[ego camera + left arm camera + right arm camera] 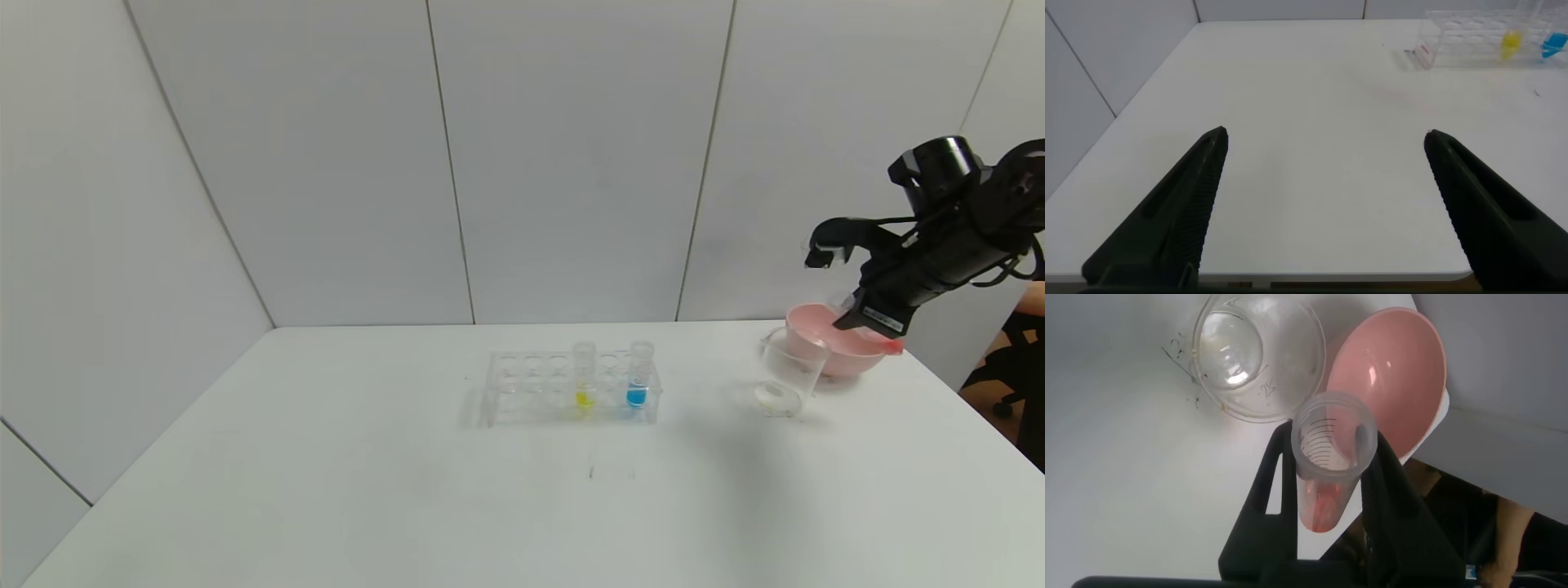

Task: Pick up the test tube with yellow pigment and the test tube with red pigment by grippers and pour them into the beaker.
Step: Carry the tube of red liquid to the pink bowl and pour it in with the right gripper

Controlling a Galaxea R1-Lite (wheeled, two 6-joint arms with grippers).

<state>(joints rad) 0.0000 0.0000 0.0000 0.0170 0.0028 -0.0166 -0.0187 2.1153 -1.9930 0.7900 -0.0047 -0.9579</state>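
Right gripper (1327, 498) pinches the red tube (1331, 457), tilted above the pink bowl (841, 363) just beside the beaker (788, 376): bring its mouth over the beaker, then tip slowly.

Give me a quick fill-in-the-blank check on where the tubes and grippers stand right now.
1. The right gripper is shut on the ____ tube.
2. The yellow tube stands in the ____, beside the blue tube.
3. The beaker stands just in front of the pink ____.
4. The left gripper is ____, above bare table.

Missing: red; rack; bowl; open
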